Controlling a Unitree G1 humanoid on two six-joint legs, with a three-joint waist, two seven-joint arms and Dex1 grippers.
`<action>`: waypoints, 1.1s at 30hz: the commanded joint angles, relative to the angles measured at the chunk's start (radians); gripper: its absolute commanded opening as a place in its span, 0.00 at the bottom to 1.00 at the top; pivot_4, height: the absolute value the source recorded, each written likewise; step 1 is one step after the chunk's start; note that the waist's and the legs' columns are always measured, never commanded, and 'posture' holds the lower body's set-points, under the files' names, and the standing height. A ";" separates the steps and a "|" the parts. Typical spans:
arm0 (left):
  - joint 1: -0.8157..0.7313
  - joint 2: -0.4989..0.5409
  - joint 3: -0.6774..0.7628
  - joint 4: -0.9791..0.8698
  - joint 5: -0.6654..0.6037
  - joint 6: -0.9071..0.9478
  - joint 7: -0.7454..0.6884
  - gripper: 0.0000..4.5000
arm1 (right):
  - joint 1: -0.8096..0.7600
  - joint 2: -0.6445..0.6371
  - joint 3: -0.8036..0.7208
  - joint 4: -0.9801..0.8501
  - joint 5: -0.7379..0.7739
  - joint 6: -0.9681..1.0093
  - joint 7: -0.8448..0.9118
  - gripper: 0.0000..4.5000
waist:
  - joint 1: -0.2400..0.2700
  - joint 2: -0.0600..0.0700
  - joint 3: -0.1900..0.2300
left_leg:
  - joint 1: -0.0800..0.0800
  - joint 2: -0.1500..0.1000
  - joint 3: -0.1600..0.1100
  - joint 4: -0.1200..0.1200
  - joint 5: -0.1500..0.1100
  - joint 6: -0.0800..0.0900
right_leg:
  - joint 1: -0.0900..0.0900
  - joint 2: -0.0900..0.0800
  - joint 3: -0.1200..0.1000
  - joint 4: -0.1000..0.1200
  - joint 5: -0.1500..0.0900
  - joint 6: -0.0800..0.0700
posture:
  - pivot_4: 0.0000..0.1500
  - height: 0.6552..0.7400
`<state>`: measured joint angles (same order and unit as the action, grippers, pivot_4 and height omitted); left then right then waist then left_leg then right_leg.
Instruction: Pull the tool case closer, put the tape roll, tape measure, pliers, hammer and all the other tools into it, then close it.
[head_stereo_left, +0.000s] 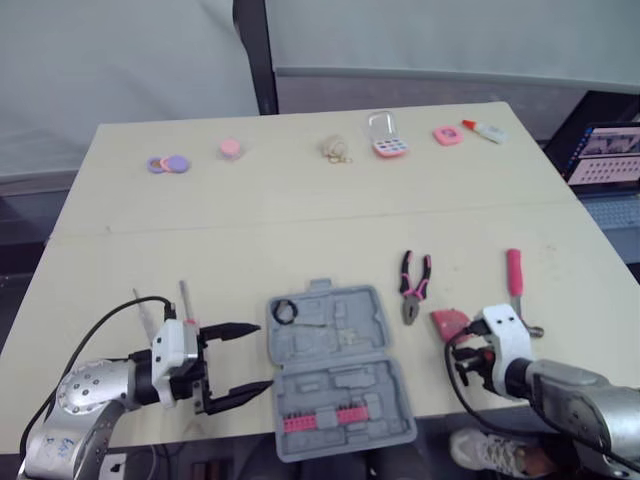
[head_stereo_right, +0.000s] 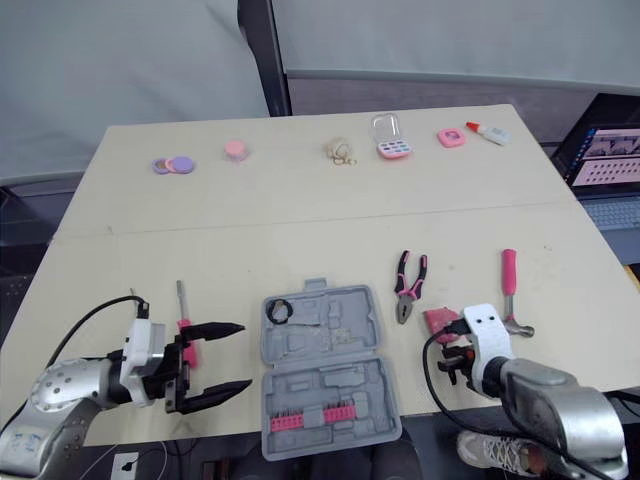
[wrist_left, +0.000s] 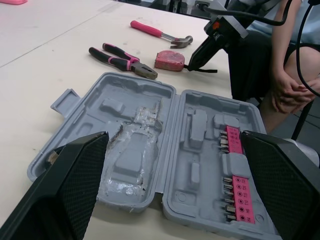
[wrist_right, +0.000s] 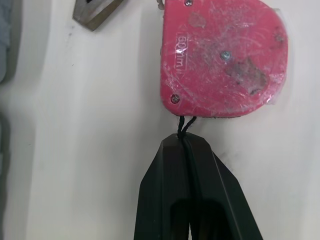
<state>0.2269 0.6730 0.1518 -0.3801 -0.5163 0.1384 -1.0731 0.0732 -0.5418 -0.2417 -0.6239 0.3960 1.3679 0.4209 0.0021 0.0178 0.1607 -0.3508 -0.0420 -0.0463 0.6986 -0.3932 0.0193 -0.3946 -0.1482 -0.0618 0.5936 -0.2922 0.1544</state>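
The grey tool case (head_stereo_left: 340, 375) lies open at the table's front edge, a black tape roll (head_stereo_left: 283, 311) in its far left corner and pink bits (head_stereo_left: 320, 418) along its near half. My left gripper (head_stereo_left: 260, 357) is open just left of the case, its fingers (wrist_left: 65, 190) on either side of the case in the left wrist view. Beside that gripper lies a screwdriver (head_stereo_right: 182, 310). Pliers (head_stereo_left: 415, 285) and a pink-handled hammer (head_stereo_left: 517, 285) lie right of the case. My right gripper (wrist_right: 182, 142) is shut on the black cord of the pink tape measure (wrist_right: 222, 57), which rests on the table.
Small items line the far edge: purple discs (head_stereo_left: 168, 163), a pink puck (head_stereo_left: 230, 148), a clear box (head_stereo_left: 385, 138), a glue bottle (head_stereo_left: 484, 130). A laptop (head_stereo_left: 610, 155) stands off to the right. A person's hands (wrist_left: 287, 85) are near the table's front. The case overhangs the front edge.
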 joint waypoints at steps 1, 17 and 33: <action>-0.004 0.001 0.003 -0.019 -0.013 -0.015 -0.008 1.00 | 0.018 0.013 -0.017 -0.074 0.025 0.035 -0.012 0.01 | 0.000 0.000 0.000 | 0.000 0.000 0.000 0.000 0.000 0.000 | 0.000 0.000 0.000 0.000 0.000 0.000 | 1.00 1.00; -0.021 0.003 -0.012 -0.008 -0.008 -0.022 -0.021 1.00 | 0.070 0.044 -0.025 -0.139 0.039 0.085 -0.029 0.01 | 0.000 0.000 0.000 | 0.000 0.000 0.000 0.000 0.000 0.000 | 0.000 0.000 0.000 0.000 0.000 0.000 | 1.00 1.00; -0.001 -0.009 -0.026 0.004 0.007 -0.054 -0.027 1.00 | 0.074 0.056 -0.022 -0.145 0.043 0.091 -0.027 0.01 | 0.000 0.000 0.000 | 0.000 0.000 0.000 0.000 0.000 0.000 | 0.000 0.000 0.000 0.000 0.000 0.000 | 1.00 1.00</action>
<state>0.2182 0.6684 0.1269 -0.3745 -0.5061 0.0982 -1.0945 0.1507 -0.4921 -0.2438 -0.7368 0.4230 1.4588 0.3992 0.0018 0.0179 0.1608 -0.3508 -0.0424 -0.0465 0.6984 -0.3932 0.0194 -0.3948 -0.1481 -0.0617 0.5936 -0.2923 0.1544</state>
